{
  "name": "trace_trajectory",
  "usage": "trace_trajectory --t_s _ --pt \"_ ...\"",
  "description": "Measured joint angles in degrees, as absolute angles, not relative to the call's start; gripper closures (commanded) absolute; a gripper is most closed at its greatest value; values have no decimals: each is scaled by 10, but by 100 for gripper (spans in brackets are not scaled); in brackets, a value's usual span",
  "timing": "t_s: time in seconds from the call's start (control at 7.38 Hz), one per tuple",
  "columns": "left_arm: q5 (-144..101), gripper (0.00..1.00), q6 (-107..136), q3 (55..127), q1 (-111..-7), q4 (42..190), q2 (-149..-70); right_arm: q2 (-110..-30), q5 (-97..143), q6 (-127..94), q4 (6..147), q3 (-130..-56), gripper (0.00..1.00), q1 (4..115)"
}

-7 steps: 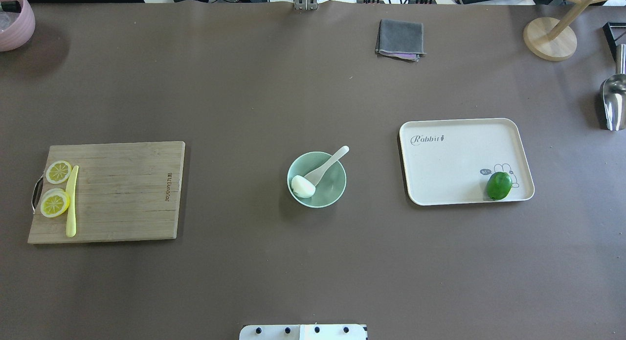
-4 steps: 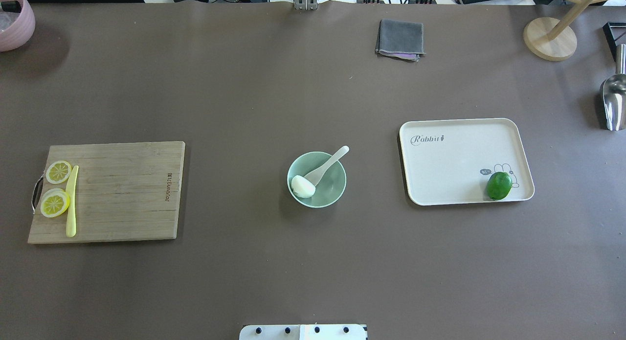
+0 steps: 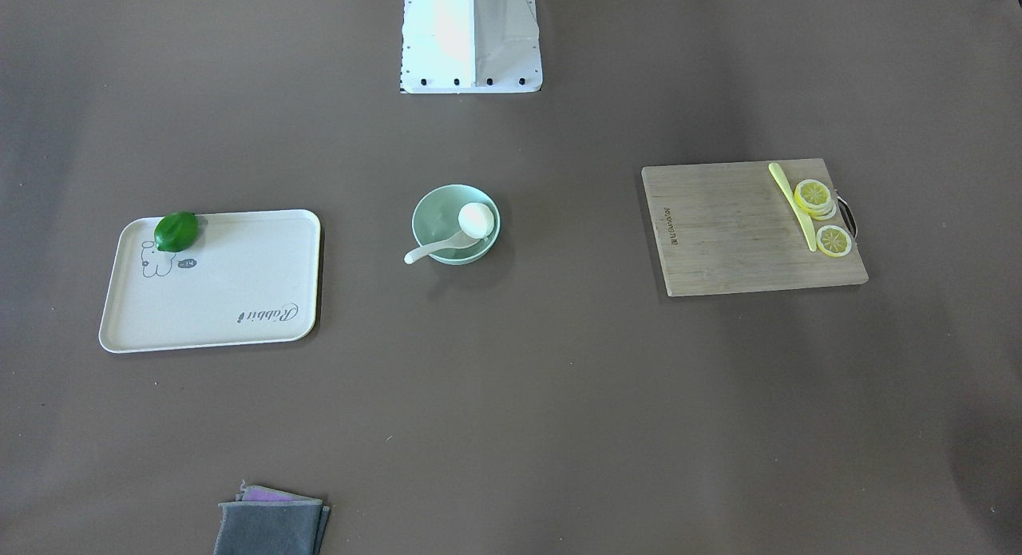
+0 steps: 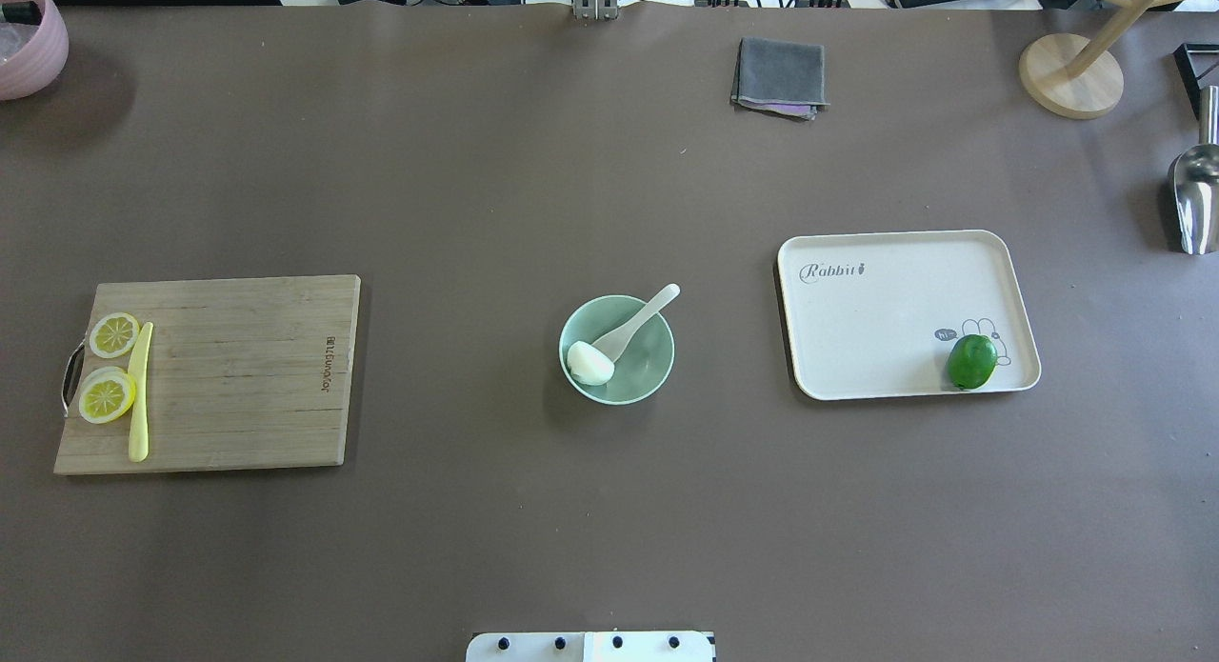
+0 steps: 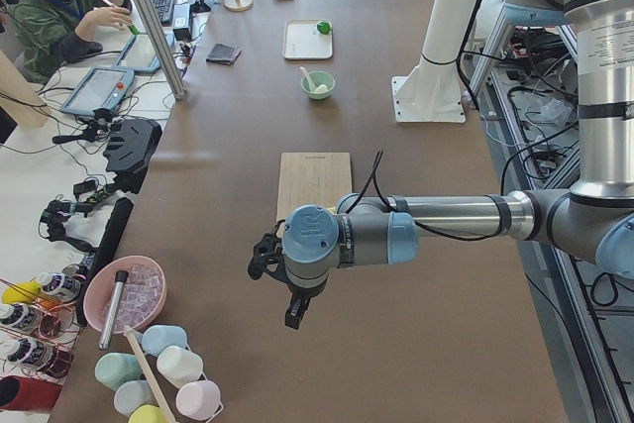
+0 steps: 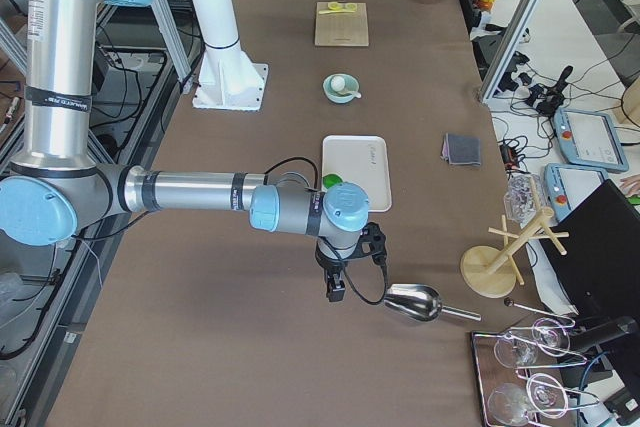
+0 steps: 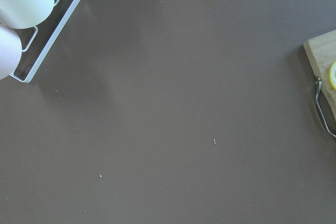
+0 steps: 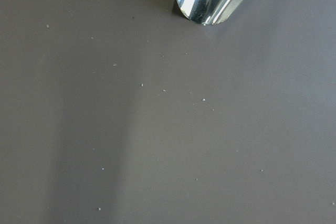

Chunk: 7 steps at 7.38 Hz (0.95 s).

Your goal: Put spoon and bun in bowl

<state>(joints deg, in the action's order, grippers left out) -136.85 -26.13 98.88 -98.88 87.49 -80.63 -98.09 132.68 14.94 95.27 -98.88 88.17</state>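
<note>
The mint-green bowl (image 4: 646,369) stands at the middle of the table. The white bun (image 4: 589,363) lies inside it at its left side. The white spoon (image 4: 640,320) rests with its scoop in the bowl and its handle over the far right rim. All three also show in the front-facing view: bowl (image 3: 435,200), bun (image 3: 476,219), spoon (image 3: 431,249). My left gripper (image 5: 290,316) hangs over the table's left end, far from the bowl. My right gripper (image 6: 335,292) hangs over the right end near a metal scoop. I cannot tell whether either is open or shut.
A wooden cutting board (image 4: 238,376) with lemon slices (image 4: 107,395) and a yellow knife (image 4: 140,391) lies left. A white tray (image 4: 886,310) with a lime (image 4: 971,361) lies right. A grey cloth (image 4: 779,76), a metal scoop (image 4: 1195,200) and a wooden stand (image 4: 1071,76) sit at the far side.
</note>
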Motion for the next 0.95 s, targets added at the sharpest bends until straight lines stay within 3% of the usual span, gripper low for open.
trace_trajectory --t_s 0.95 --pt "-1368 1 -262 990 -989 875 -806 -981 1335 150 953 -989 0 881"
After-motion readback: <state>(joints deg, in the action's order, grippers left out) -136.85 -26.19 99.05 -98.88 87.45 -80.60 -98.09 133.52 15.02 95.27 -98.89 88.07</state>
